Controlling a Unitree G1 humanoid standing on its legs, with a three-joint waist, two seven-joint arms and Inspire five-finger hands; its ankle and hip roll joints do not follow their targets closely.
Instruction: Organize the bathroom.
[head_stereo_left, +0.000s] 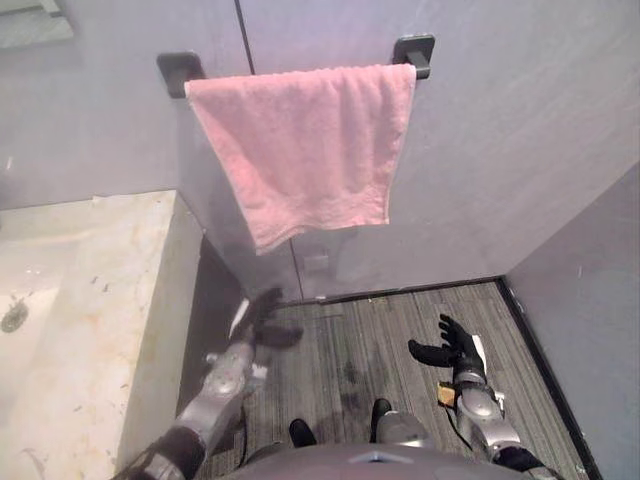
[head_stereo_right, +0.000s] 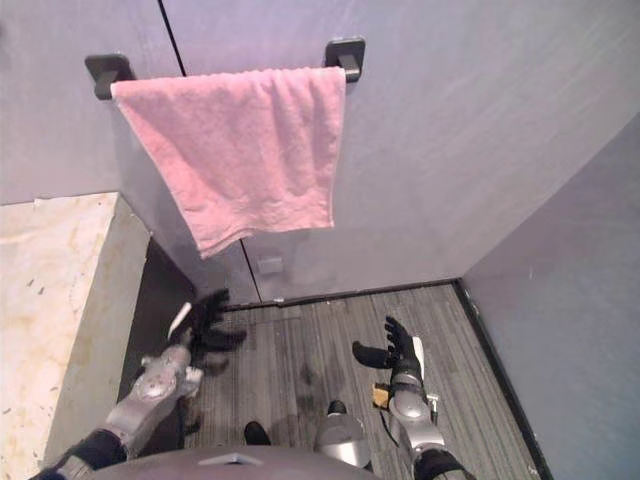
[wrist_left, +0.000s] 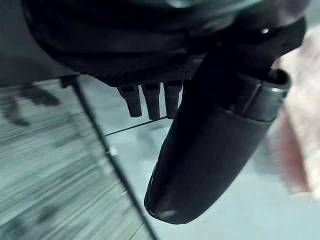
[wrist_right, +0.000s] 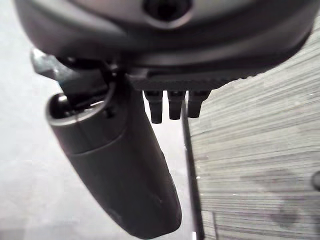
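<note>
Nearest the robot, both hands are hanging low over the grey plank floor (head_stereo_left: 400, 340), and neither is holding anything: the right hand (head_stereo_left: 450, 347) is hovering over the middle of the floor with its fingers (wrist_right: 170, 106) straight and spread apart, and the left hand (head_stereo_left: 262, 318) is hovering just beside the dark side panel of the sink counter, its fingers (wrist_left: 150, 100) also straight and relaxed, clamped on nothing. Beyond them the floor is running up to the dark skirting at the foot of the grey wall (head_stereo_left: 520, 130). Farther and well above both hands, the pink towel (head_stereo_left: 305, 150) is hanging on the wall, draped over a dark towel bar (head_stereo_left: 415, 50) whose long axis is running level across the wall, left to right. The towel is sitting skewed on the bar, its lower edge slanting so that one corner is dipping lower toward the counter side, to the right of the far corner of the counter. That low corner is lying almost straight up from the left hand, so the left hand is judged the nearer one for any straightening, and the reach is looking to be upward and forward, toward the wall, with the right hand having farther to travel across to the bar's other end
</note>
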